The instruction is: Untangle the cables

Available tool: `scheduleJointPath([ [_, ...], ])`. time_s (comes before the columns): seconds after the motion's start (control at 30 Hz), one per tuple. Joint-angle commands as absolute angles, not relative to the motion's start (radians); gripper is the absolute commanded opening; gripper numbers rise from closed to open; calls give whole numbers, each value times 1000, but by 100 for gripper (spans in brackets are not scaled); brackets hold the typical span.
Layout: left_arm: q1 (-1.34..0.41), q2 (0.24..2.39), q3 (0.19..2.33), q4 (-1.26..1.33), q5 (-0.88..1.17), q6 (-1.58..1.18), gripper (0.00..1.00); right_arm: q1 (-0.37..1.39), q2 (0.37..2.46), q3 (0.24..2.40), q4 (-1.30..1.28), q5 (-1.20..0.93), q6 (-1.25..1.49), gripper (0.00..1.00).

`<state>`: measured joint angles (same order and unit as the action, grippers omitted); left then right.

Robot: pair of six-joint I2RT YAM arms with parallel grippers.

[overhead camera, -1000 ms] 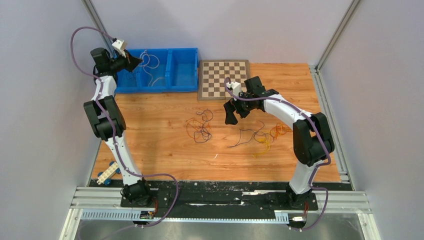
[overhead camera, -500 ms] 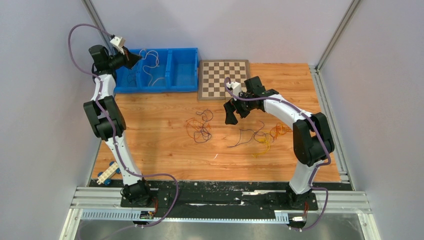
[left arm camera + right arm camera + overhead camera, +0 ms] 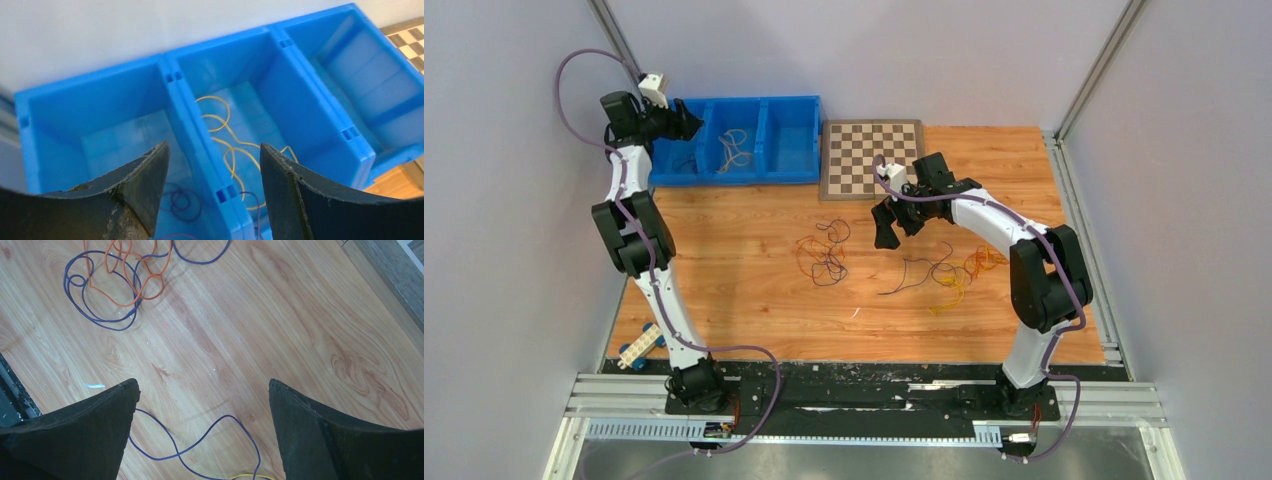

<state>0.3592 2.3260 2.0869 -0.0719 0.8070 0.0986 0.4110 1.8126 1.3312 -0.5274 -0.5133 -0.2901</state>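
Observation:
My left gripper (image 3: 686, 122) (image 3: 212, 147) hangs open over the blue bin (image 3: 789, 170), above the wall between its left and middle compartments. Nothing is between its fingers. A yellow cable (image 3: 230, 145) (image 3: 736, 148) lies loose in the middle compartment. In the left compartment rests a purple cable (image 3: 182, 202). My right gripper (image 3: 886, 232) (image 3: 203, 385) is open above the wooden table, holding nothing, with a purple cable (image 3: 200, 440) on the wood below it. An orange and purple tangle (image 3: 120, 285) (image 3: 822, 255) lies to its left. Another orange, yellow and dark bunch (image 3: 954, 272) lies under the right arm.
A chessboard (image 3: 872, 158) sits at the back, right of the bin (image 3: 370, 150), whose right compartment holds nothing. A small white and blue toy (image 3: 639, 348) lies near the left arm's base. Grey walls close in both sides.
The left gripper has opened and drawn slightly left; the yellow cable it held now lies settled in the bin's middle compartment. The right arm has not moved.

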Motion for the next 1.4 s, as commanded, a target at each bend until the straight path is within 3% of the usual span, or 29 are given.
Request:
scheduleJointPath([
  [0.0, 397, 2295, 2095, -85, 744, 52, 74, 415, 1801, 1349, -521, -506, -302, 100],
  [0.33, 429, 2101, 1887, -457, 887, 501, 69, 416, 1784, 1329, -520, -502, -311, 100],
  [0.5, 431, 2117, 1872, -518, 840, 509, 63, 414, 1789, 1339, -523, -507, -308, 100],
  [0.63, 448, 2116, 1829, -469, 803, 292, 60, 414, 1779, 1334, -523, -497, -314, 100],
  [0.87, 463, 2020, 1527, -161, 784, -193, 57, 414, 1773, 1322, -523, -498, -316, 100],
  [1.1, 468, 2040, 1443, -29, 730, -448, 57, 415, 1782, 1334, -522, -499, -316, 100],
  [1.37, 471, 2051, 1295, 308, 709, -737, 53, 414, 1781, 1327, -523, -497, -317, 100],
])
